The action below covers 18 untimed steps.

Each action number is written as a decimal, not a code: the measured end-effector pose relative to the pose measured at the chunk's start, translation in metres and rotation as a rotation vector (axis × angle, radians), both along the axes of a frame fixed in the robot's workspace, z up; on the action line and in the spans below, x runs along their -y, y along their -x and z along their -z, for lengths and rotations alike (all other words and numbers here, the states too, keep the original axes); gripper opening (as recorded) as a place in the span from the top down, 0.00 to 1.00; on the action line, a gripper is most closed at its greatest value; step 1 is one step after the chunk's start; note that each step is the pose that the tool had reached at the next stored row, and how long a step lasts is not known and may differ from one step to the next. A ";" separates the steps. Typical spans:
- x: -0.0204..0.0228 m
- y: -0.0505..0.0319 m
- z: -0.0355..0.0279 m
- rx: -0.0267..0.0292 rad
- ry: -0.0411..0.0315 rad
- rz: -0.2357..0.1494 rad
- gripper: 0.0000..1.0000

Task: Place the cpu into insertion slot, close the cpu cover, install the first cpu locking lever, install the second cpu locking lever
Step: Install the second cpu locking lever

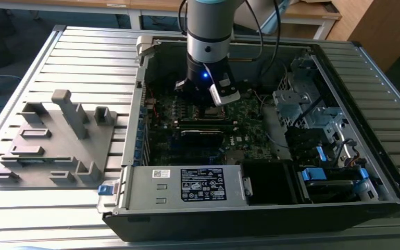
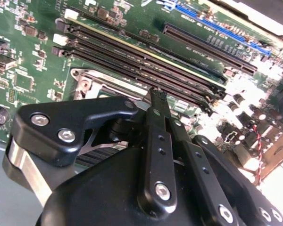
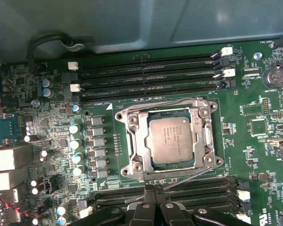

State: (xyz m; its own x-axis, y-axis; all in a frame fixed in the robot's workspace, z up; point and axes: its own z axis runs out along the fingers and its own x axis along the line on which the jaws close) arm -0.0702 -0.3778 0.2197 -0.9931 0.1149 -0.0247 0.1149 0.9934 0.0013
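Here's the black gripper (image 3: 153, 207) hanging low over the dark green circuit board (image 3: 254, 108), fingers drawn together with nothing between them. The dull silver-grey square cpu (image 3: 171, 140) sits in the silver-rimmed insertion slot (image 3: 133, 155), and the thin silvery cpu cover (image 3: 199, 114) lies flat around it (closed, as far as this angle tells). The open black computer case (image 1: 255, 219) rests on a ribbed grey metal table (image 1: 89, 47); beside it, a grey moulded fixture (image 1: 54, 140). Wooden desks (image 1: 366, 21) stand behind.
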 end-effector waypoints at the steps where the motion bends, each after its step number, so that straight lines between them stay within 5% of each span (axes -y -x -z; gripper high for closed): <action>1: 0.0000 0.0009 0.0002 0.0000 0.0001 0.000 0.89; 18: 0.0000 0.0089 0.0130 0.0000 0.0001 0.000 0.89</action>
